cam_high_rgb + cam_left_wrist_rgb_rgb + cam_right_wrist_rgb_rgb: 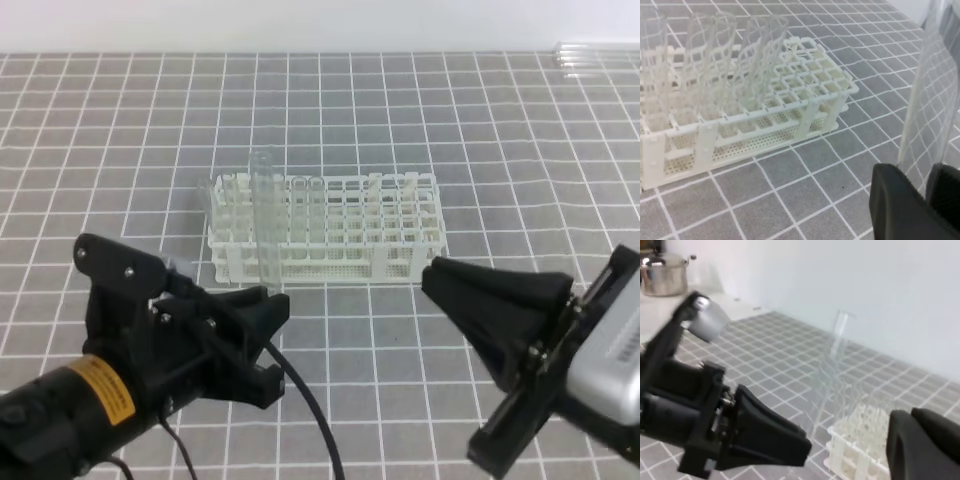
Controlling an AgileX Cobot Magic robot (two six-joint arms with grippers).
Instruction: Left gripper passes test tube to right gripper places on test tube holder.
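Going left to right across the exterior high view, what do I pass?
Left end effector → test tube held upright in it → test tube holder → right end effector → spare glass tubes lying at the far right edge of the table.

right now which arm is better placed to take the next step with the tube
Right. The left end effector holds the test tube upright by its lower end, so the handover comes next. The right end effector is shut and empty, pointed toward it just right of the test tube holder.
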